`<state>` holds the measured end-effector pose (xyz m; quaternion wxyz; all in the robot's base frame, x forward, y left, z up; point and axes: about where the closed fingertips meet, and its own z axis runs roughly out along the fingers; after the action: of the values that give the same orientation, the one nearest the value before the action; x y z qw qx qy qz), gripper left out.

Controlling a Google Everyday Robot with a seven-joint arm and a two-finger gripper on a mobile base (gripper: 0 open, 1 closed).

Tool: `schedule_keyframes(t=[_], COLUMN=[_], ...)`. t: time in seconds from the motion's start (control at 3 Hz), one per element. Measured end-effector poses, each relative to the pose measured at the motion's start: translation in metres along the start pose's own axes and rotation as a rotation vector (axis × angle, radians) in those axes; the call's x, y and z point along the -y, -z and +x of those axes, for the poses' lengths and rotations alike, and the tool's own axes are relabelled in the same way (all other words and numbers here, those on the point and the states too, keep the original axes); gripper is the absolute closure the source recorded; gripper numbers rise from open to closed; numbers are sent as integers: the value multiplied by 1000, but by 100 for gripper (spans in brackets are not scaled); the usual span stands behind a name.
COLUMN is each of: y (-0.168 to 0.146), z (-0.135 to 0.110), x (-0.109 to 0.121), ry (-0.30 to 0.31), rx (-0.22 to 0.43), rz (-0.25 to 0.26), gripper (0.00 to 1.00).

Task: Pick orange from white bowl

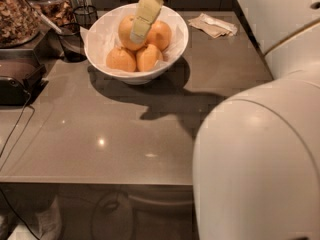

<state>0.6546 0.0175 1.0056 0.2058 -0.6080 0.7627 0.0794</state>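
Note:
The white bowl (172, 49) stands at the back of the grey counter, lined with white paper. It holds the paler yellow-orange orange (126, 33) at the back left and three deeper orange fruits: one at the back right (161, 34) and two in front (121, 60) (149, 58). My gripper (138, 33), pale yellow, reaches down from the top of the view over the middle of the bowl. It covers the orange's right side, and its tip is at the fruit. I cannot tell whether it touches.
My white arm (260, 149) fills the right foreground and hides that part of the counter. A crumpled napkin (215, 25) lies to the right of the bowl. A dark wire cup (74, 34), a glass jar (17, 16) and a black appliance (15, 79) stand at the left.

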Motion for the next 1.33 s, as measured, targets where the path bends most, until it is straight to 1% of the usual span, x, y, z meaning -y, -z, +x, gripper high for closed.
schedule_keyframes(t=[0.33,1.0,1.33], y=[-10,-19,-24], z=[-21,-31,-30], x=[9,30,36], ry=[11,-8,-22], rx=[14,16,11], rz=[1,30,37], gripper=[4,20,25])
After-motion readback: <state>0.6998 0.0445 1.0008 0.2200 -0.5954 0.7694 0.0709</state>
